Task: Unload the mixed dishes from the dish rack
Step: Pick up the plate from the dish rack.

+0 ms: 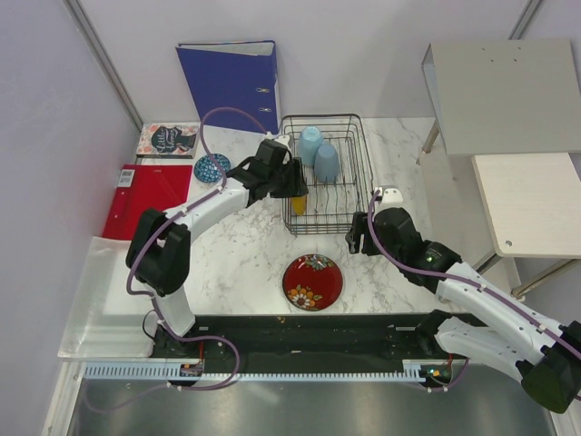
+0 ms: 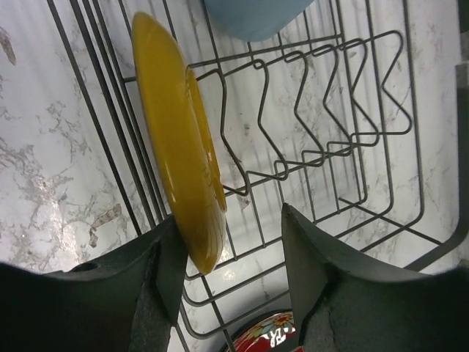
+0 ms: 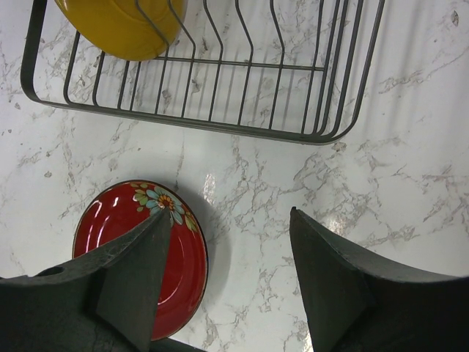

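On the marble desk (image 1: 245,254), the yellow plate (image 2: 176,147) is seen upright in the dish rack (image 2: 330,110), flanked by the left tool (image 2: 231,214), spread apart; right tool (image 3: 231,213) likewise apart. Clamping, then lifting, is needed.

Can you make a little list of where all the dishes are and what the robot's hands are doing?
yellow plate: standing on edge at the left side of the dish rack
blue cups: two, in the rack's far part
red plate: flat on the table, in front of the rack
blue bowl: on the table, left of the rack
left gripper: open, plate's rim between its fingers, not squeezed
right gripper: open, empty, above the table beside the red plate
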Action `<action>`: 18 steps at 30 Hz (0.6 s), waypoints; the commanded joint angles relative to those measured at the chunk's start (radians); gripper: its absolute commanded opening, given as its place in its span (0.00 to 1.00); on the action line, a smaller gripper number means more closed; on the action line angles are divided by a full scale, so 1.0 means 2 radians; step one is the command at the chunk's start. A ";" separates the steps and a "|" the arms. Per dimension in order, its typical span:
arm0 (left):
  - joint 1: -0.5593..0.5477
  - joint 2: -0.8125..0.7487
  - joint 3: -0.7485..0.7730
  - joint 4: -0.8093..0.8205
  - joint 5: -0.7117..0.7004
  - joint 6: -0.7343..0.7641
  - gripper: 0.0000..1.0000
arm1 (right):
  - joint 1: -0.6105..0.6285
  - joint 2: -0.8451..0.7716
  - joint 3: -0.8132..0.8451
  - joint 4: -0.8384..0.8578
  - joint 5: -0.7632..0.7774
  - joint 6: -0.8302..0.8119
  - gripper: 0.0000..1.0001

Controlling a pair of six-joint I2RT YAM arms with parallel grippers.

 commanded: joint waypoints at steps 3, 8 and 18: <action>-0.002 0.020 -0.012 0.028 0.011 -0.012 0.58 | 0.001 0.004 -0.002 0.016 0.003 0.002 0.73; -0.002 0.015 -0.013 0.032 0.016 -0.008 0.26 | 0.001 0.005 -0.001 0.016 0.003 0.003 0.73; -0.002 -0.038 -0.019 0.026 0.016 0.007 0.02 | 0.001 -0.002 0.001 0.016 0.000 0.003 0.73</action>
